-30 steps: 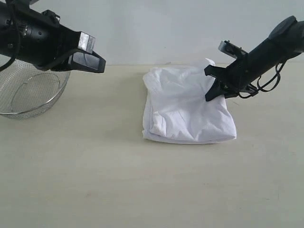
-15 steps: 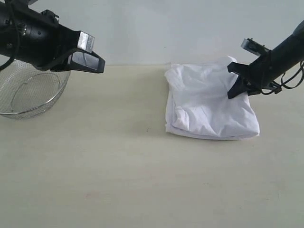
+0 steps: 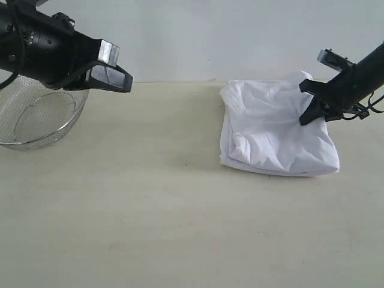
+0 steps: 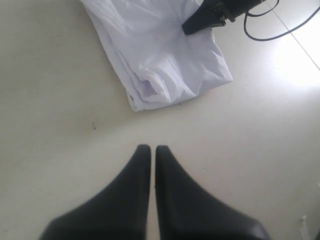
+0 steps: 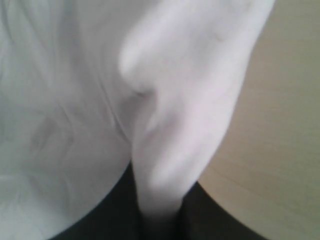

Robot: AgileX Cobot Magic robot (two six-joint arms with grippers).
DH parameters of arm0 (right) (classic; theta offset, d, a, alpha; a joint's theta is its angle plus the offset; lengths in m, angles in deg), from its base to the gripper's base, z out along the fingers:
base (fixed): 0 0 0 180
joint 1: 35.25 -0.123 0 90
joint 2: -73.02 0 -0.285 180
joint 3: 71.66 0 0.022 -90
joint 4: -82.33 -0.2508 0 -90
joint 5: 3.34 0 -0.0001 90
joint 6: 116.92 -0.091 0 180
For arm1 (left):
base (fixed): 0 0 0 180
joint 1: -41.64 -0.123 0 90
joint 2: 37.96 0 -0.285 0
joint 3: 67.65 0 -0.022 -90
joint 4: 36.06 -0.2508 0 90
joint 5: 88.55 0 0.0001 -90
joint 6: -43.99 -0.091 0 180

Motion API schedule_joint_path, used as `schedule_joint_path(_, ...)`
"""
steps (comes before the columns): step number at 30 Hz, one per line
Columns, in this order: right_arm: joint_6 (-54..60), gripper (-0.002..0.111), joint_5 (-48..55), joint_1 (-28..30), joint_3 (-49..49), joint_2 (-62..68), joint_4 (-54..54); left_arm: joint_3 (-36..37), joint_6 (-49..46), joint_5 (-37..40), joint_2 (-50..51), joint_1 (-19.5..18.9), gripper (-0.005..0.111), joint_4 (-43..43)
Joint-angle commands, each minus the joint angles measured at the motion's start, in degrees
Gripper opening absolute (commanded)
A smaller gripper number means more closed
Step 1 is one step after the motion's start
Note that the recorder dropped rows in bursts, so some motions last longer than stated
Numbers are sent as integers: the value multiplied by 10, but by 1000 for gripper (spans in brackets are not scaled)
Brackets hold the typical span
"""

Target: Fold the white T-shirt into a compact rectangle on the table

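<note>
The white T-shirt (image 3: 273, 132) lies folded into a thick rectangle on the table (image 3: 150, 216), right of centre; its red band is hidden. My right gripper (image 3: 311, 111) is shut on a pinched ridge of the white T-shirt (image 5: 175, 150) at its far right edge. My left gripper (image 3: 123, 81) hangs above the table's far left, well away from the shirt. In the left wrist view the left gripper (image 4: 152, 149) is shut with nothing between its fingers, and the white T-shirt (image 4: 155, 55) lies ahead of it with the right gripper (image 4: 202, 20) on it.
A wire-mesh metal bowl (image 3: 36, 117) stands at the far left under the left arm. Black cables (image 4: 270, 25) trail from the right arm over the table. The table's far edge meets a pale wall (image 3: 210, 36).
The right gripper has dragged the folded shirt to the right across the table, by roughly a shirt's third of its width. The left arm has stayed still.
</note>
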State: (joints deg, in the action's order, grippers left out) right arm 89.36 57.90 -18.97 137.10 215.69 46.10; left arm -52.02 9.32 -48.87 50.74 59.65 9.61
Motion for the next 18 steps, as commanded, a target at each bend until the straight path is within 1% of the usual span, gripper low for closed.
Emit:
schedule_joint_path(1,-1,0,-8,5,4,-2,10,2,4,2,-5,-1,5,-3)
schedule_joint_path(18,-3,0,-22,5,4,-2,22,2,4,2,-5,-1,5,-3)
